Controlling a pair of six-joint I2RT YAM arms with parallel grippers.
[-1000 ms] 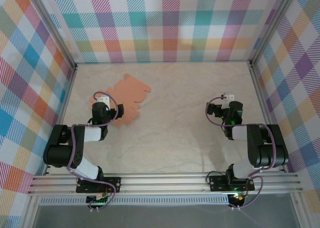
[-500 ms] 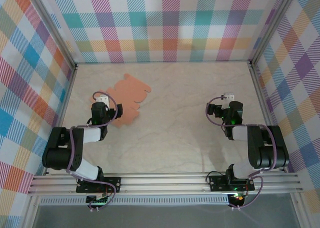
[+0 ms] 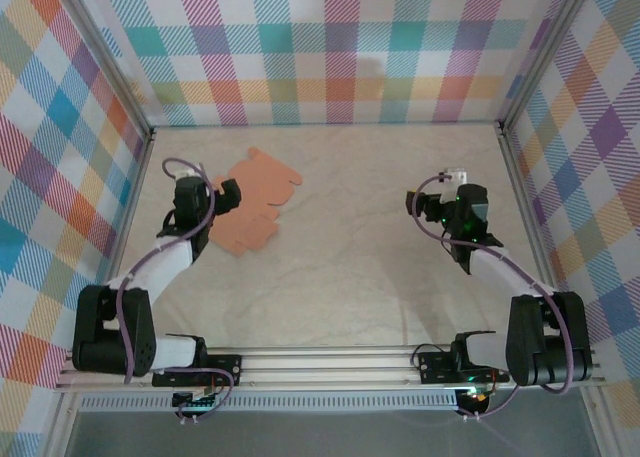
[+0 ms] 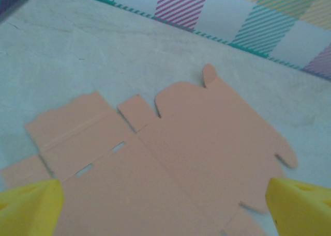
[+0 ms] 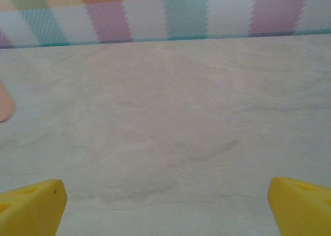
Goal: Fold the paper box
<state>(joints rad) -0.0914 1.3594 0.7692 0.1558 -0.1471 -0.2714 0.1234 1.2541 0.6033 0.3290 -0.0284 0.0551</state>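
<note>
- Jaws of the left gripper (image 4: 165,207) stand wide apart and hold nothing. Its yellow fingertips (image 4: 31,207) sit at the two lower corners of the left wrist view, and the card spreads out between and beyond them.
- Jaws of the right gripper (image 5: 166,207) are spread just as wide and are also empty. It hangs over bare tabletop (image 3: 350,277) toward the right edge, well apart from the card. A sliver of salmon shows at the left margin of its wrist view.
- The paper box (image 3: 255,202) is a flat, unfolded die-cut sheet lying near the far-left corner of the tabletop. The left wrist view shows a rounded tab (image 4: 209,73), two small slots (image 4: 85,169) and faint crease lines. No panel is raised.
- From the top view, the left gripper is at the sheet's left side, raised well above it. It does not touch the card.
- The step in hand looks like the approach to the first fold, since no crease has been turned.
- The next move probably calls for the left jaws to catch or lift an outer flap along its crease. The right gripper would cross toward the sheet to pin it, because thin card this light is likely to slide.
</note>
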